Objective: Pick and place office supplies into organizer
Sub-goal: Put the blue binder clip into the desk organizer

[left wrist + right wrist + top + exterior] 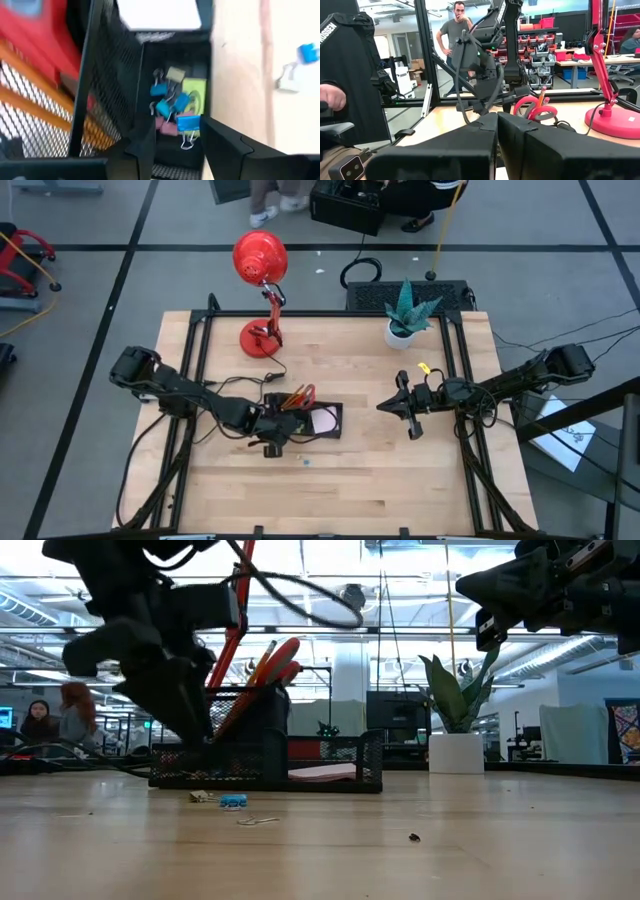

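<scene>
The black mesh organizer [310, 420] stands at mid-table. Its tall cup holds red-handled scissors [303, 393] and orange pencils [292, 398]. A pink sticky pad [323, 420] lies in its tray. My left gripper [175, 145] slants down over the small front compartment [175, 50], fingers open. A blue clip [188, 125] sits close by one finger, above several clips in the compartment; I cannot tell whether it touches the finger. Another blue clip [233, 801] lies on the table in front. My right gripper [385, 408] waits shut, raised at the right.
A red desk lamp [262, 280] stands at the far left and a potted plant [408, 315] at the far right. A small pale piece [203, 796] and a wire clip [258, 821] lie on the table before the organizer. A person [457, 30] stands beyond the table.
</scene>
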You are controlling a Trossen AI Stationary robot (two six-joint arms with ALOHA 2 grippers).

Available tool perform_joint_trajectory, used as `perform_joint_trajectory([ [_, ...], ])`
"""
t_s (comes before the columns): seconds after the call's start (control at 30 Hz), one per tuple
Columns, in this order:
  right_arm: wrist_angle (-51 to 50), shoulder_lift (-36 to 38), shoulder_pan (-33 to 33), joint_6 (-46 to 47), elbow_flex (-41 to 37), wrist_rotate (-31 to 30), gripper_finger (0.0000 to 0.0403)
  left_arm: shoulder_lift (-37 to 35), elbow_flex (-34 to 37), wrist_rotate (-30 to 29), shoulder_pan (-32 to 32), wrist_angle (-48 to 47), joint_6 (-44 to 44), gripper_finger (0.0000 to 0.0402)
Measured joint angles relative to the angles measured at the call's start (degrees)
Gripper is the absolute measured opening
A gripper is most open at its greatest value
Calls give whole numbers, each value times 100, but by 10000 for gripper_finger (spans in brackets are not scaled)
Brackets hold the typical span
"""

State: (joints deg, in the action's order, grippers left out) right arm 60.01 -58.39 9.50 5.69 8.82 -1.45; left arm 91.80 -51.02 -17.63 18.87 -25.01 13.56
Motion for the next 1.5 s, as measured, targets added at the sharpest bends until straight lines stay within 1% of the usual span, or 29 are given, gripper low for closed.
perform_joint_trajectory([
  [0.13, 0, 0, 0, -1, 0, 0, 4, -84, -112, 2, -2, -102, -121, 159],
  [0.43, -17, -2, 0, 28, -7, 2, 4, -144, -131, -172, -57, -123, -42, 159],
  [0.53, -13, -2, -2, 28, -7, 2, 4, -144, -130, -79, -63, -83, -121, 155],
  [0.6, -13, -2, 0, 28, -7, 2, 4, -144, -130, -83, -58, -98, -144, 139],
  [0.8, -9, -2, 0, 28, -7, 4, 4, -144, -130, -18, -126, -93, -125, 64],
  [0.87, -7, -2, 0, 28, -7, 4, 4, -144, -130, 27, -122, -90, -110, 55],
  [0.9, -9, -2, -1, 28, -7, 4, 4, -144, -130, 101, -122, -89, -120, 58],
  [0.93, -7, -2, 0, 28, -7, 4, 4, -144, -130, 213, -122, -85, -124, 65],
  [1.0, -7, -2, 0, 28, -7, 4, 4, -142, -130, 265, -120, -88, -121, 94],
  [1.13, -7, -2, 0, 28, -7, 7, 4, -144, -130, 86, -122, -105, 7, 172],
  [1.23, -7, -2, 0, 28, -7, 7, 4, -143, -130, -8, -122, -114, 51, 219],
  [1.37, -7, -2, -2, 31, -7, 7, 4, -142, -132, -96, -117, -244, 266, 261],
  [1.5, 1, -2, -2, 31, -7, 9, 4, -141, -147, -145, -122, -236, 295, 282],
])
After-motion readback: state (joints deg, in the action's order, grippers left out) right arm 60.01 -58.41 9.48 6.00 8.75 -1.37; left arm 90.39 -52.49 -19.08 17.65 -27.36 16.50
